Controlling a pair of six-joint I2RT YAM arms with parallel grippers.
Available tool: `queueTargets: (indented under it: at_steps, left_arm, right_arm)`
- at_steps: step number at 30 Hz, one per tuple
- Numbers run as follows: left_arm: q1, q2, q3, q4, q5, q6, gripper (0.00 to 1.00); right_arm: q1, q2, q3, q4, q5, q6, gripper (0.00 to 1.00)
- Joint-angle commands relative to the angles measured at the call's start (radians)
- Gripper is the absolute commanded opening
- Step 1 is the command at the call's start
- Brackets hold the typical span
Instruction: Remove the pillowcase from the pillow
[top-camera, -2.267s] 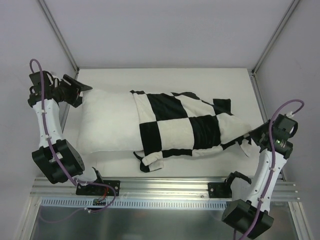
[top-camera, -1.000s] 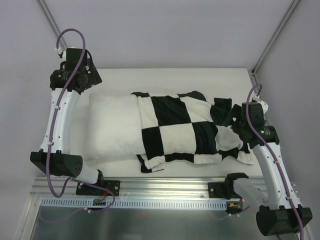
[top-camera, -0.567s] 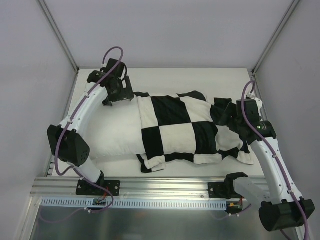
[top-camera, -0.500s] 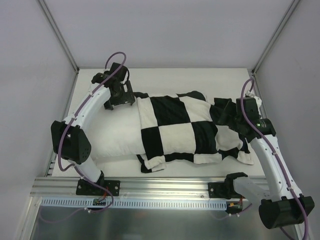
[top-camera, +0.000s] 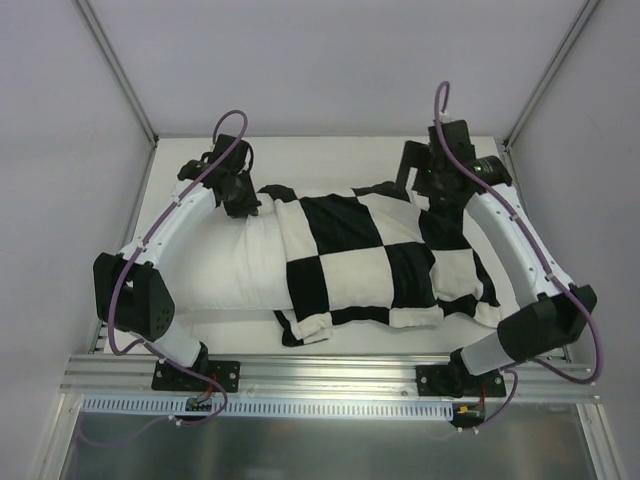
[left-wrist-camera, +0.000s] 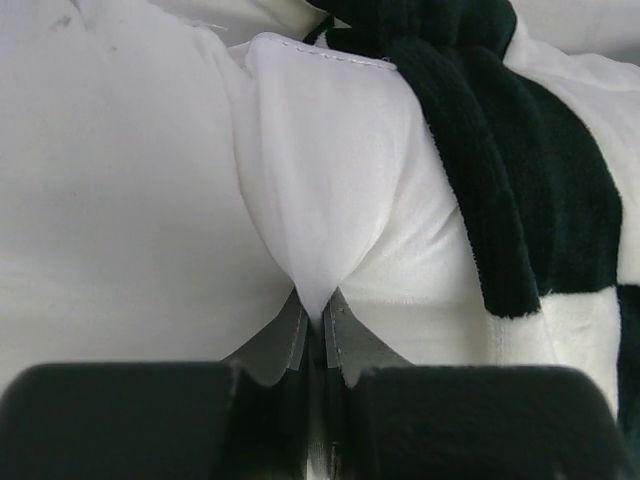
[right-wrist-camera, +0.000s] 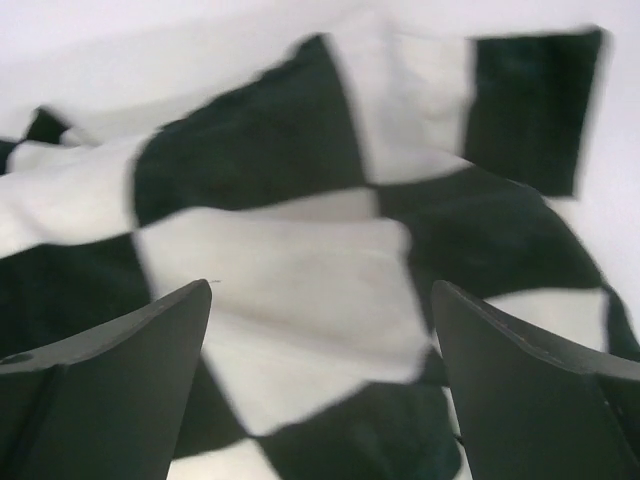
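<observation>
Clearly, the plump rectangular plain white stuffed pillow (top-camera: 225, 255) lies lengthwise on the white worktop (top-camera: 330, 155), its smooth bare end towards the left arm. The limp plush fabric pillowcase with big black-and-white checkerboard squares (top-camera: 365, 255) covers the rest of it and spreads, crumpled and flattened, towards the right side. One loose corner is folded under at the near edge.

The left arm bends at its elbow beside the pillow's near left corner. Its long white link stretches away to the far edge of the pillow, just beside the pillowcase's open hem, and the wrist tips downwards there. The left end effector (top-camera: 243, 203) is closed. In the left wrist view its tips (left-wrist-camera: 315, 310) pinch a smooth white fold of the pillow (left-wrist-camera: 120, 200) into a taut peak topped by a stitched seam. The thicker, ribbed pile of the pillowcase (left-wrist-camera: 520, 200) lies just to the side.

The right arm rises from its elbow at the near right and reaches to the far right part of the pillowcase. The right end effector (top-camera: 425, 185) hangs above the fabric with its jaws spread wide, holding nothing. The right wrist view shows the dark fingers standing apart (right-wrist-camera: 320, 290) over blurred checker squares (right-wrist-camera: 280, 270).
</observation>
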Motion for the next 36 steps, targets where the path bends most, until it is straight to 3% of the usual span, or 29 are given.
queueTargets:
  at_steps: [1,7,11,12,14,15,17,23,28,36]
  left_arm:
    - [-0.009,-0.068,-0.025,-0.018,0.126,0.022,0.00]
    - [-0.009,-0.129,-0.028,-0.016,0.131,0.031,0.00]
    - [-0.009,-0.151,-0.036,-0.016,0.115,0.036,0.00]
    - [-0.009,-0.157,-0.039,-0.016,0.115,0.036,0.00]
    - [-0.009,-0.163,-0.041,-0.016,0.111,0.041,0.00]
    - [-0.009,-0.174,-0.044,-0.016,0.108,0.044,0.00]
    - [-0.006,-0.189,-0.044,-0.016,0.094,0.050,0.00]
    - [0.065,-0.270,-0.053,-0.018,0.118,0.067,0.00]
    - [0.186,-0.327,-0.053,-0.018,0.186,0.081,0.00]
    - [0.313,-0.396,0.119,-0.062,0.296,0.071,0.00]
  right_arm:
    - [0.126,0.116,0.166,0.012,-0.077,-0.080,0.96]
    - [0.246,0.340,0.296,-0.046,-0.146,-0.114,0.99]
    - [0.261,0.334,0.207,0.024,-0.215,-0.076,0.82]
    - [0.260,0.316,0.192,0.033,-0.202,-0.069,0.66]
    - [0.258,0.299,0.173,0.035,-0.145,-0.062,0.43]
    - [0.249,0.285,0.156,0.035,-0.104,-0.060,0.19]
    - [0.217,0.230,0.135,0.037,-0.064,-0.037,0.01]
    - [0.087,-0.008,-0.009,0.083,0.079,0.015,0.01]
    - [-0.050,-0.168,-0.126,0.093,0.091,0.058,0.01]
    - [-0.142,-0.406,-0.114,0.060,0.220,0.082,0.01]
